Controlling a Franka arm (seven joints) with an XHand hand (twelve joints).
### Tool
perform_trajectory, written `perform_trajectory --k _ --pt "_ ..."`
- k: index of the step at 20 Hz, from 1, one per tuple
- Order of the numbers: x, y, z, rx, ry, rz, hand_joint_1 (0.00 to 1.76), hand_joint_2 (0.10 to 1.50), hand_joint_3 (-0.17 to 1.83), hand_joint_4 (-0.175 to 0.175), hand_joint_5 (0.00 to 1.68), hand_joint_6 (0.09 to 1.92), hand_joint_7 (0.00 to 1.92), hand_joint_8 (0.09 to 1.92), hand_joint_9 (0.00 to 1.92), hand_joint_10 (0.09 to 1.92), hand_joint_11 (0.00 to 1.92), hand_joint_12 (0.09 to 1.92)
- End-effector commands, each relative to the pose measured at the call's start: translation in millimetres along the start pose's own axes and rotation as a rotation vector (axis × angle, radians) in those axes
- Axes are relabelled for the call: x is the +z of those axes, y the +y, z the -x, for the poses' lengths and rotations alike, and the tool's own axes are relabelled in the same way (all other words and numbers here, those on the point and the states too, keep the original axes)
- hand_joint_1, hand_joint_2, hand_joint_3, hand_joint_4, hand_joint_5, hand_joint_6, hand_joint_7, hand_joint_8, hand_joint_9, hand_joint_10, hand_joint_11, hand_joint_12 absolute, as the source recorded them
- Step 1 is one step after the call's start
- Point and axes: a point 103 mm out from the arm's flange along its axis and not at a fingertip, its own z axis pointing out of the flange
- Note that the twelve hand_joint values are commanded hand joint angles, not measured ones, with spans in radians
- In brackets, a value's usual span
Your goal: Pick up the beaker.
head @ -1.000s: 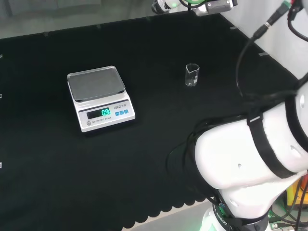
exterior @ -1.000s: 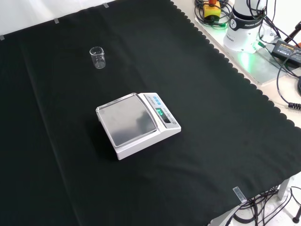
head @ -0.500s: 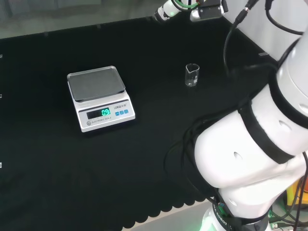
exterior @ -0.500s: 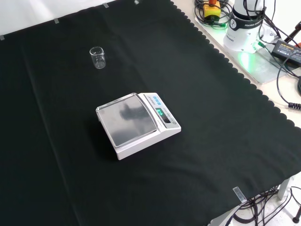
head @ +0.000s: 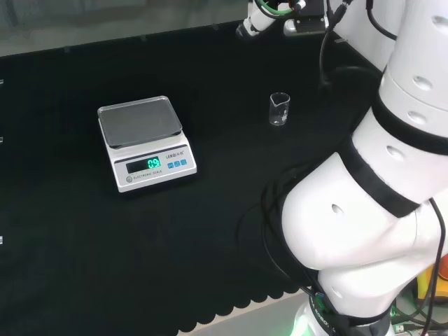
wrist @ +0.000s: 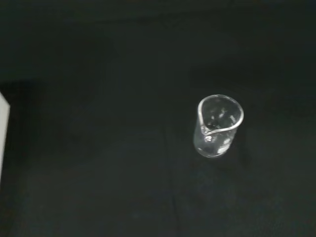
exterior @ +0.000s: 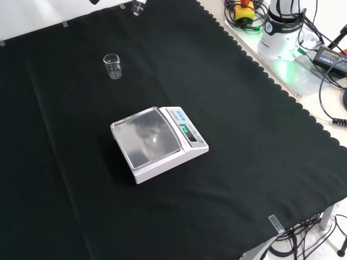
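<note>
A black cloth with a scalloped edge (exterior: 255, 108) covers the bench; past that edge in the front view lie cables and a grey base plate (exterior: 301, 76). The small clear glass beaker (head: 279, 109) stands upright on the cloth, apart from and nearer than the black and white hand (head: 253, 22) at the head view's top, and untouched. Whether the hand's fingers are curled or straight cannot be told. The white digital scale with a steel pan (head: 145, 142) sits well apart from the hand. The wrist view shows the beaker's pouring spout (wrist: 207, 131) and nothing visible inside.
</note>
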Motion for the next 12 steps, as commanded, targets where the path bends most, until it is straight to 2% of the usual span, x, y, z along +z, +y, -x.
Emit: perform_trajectory --k 1,5,12 --pt "17.5 36.6 38.7 0.09 0.048 -0.076 0.49 0.73 0.1 -0.064 0.07 0.09 0.14 0.81 0.0 0.88 0.06 1.56" --pt "33.0 56.5 52.9 0.113 0.071 -0.128 0.48 0.72 0.09 -0.08 0.15 0.09 0.14 0.81 0.0 0.89 0.06 1.56" --pt "63.7 82.7 74.1 0.131 0.099 -0.194 0.47 0.71 0.08 -0.084 0.2 0.09 0.14 0.81 0.0 0.89 0.07 1.56"
